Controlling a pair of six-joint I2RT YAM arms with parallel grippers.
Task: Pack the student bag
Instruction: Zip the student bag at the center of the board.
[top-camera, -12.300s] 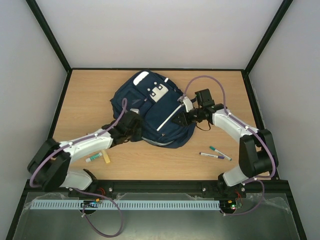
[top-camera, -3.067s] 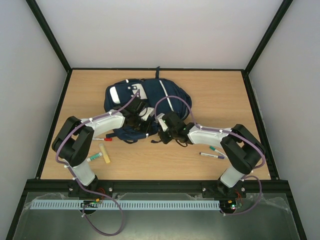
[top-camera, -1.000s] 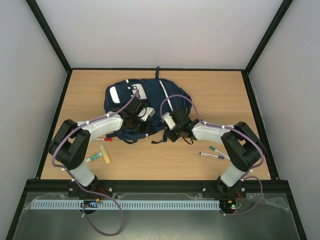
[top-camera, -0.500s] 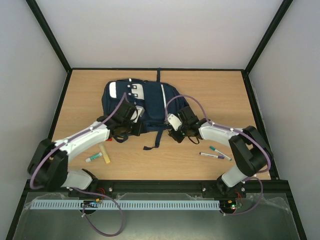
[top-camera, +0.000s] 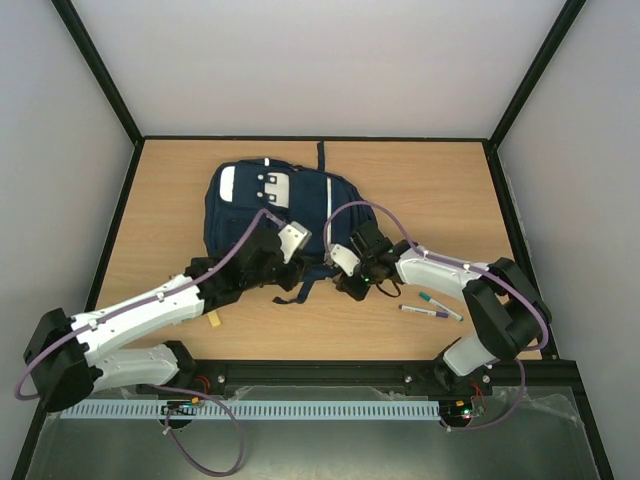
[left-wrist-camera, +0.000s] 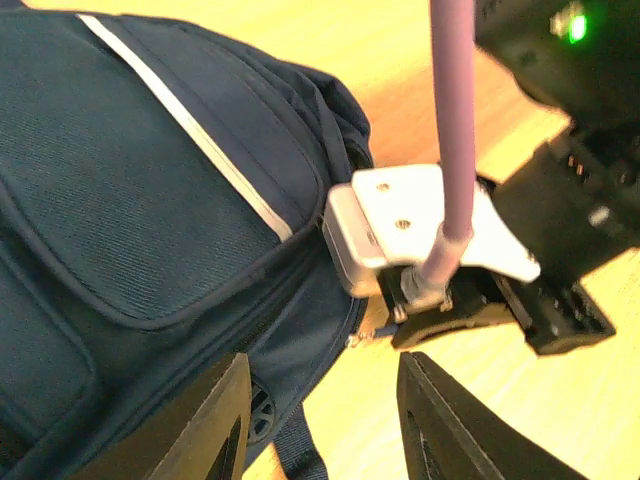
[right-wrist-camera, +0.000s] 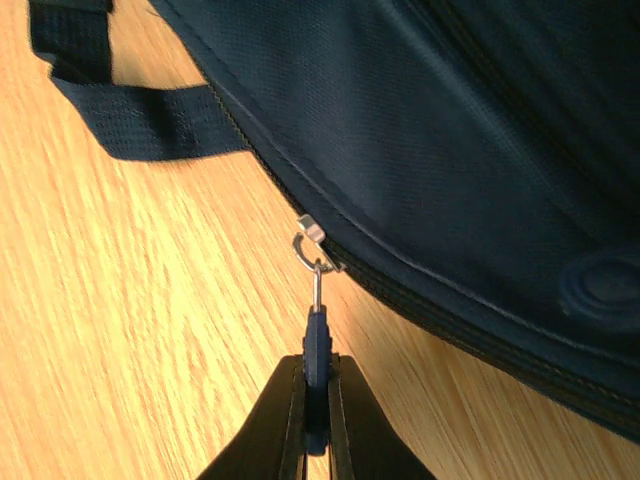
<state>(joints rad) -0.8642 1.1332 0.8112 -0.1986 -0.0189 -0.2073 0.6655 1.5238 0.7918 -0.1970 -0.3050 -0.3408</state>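
Student bag (top-camera: 262, 205) lies flat on the table (top-camera: 440, 190), left of centre, front pockets up, near edge facing the arms. Right gripper (right-wrist-camera: 316, 385) is pinched tight on the zipper pull (right-wrist-camera: 317, 340) at the bag's near-right edge, with the pull stretched out over bare wood and a strap (right-wrist-camera: 130, 120) lying beside it. Left gripper (left-wrist-camera: 322, 385) hovers over the same edge, jaws partly apart, nothing between them. Two pens (top-camera: 430, 305) lie on the table right of the bag, apart from it.

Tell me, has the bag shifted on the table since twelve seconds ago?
Yes. In the top view the student bag has slid left, away from the two pens, which have stayed put, and it has turned as well.
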